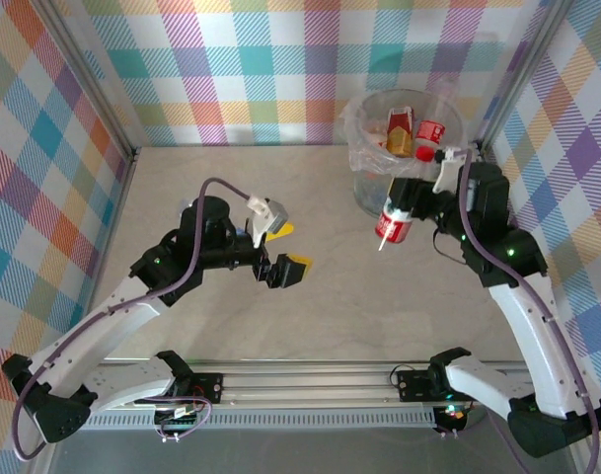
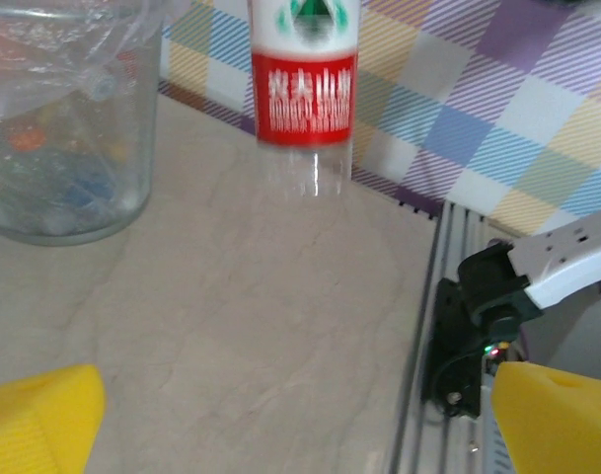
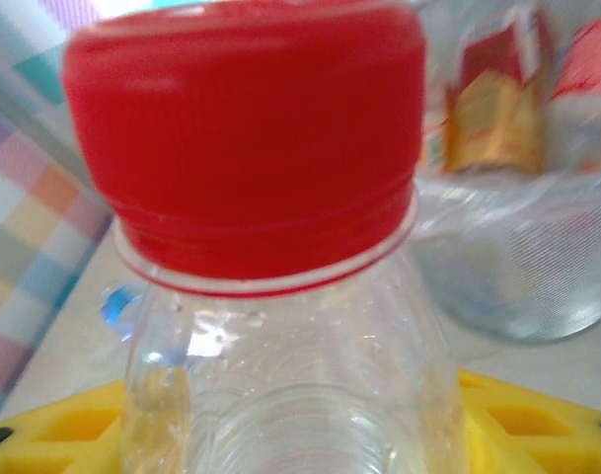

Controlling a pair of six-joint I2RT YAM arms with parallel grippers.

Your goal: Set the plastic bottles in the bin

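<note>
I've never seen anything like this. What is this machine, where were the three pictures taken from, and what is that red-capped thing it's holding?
These are two robot arms bolted at the near edge of a table. The wide picture comes from a fixed camera above and behind them. The other two come from small cameras on each wrist, looking out past yellow fingers. The right end effector, that arm's two-finger hand, is closed on a clear plastic bottle with a red label and red cap, close to the bin at the far right. More bottles already lie inside it. The left end effector is open and holds nothing.
</note>
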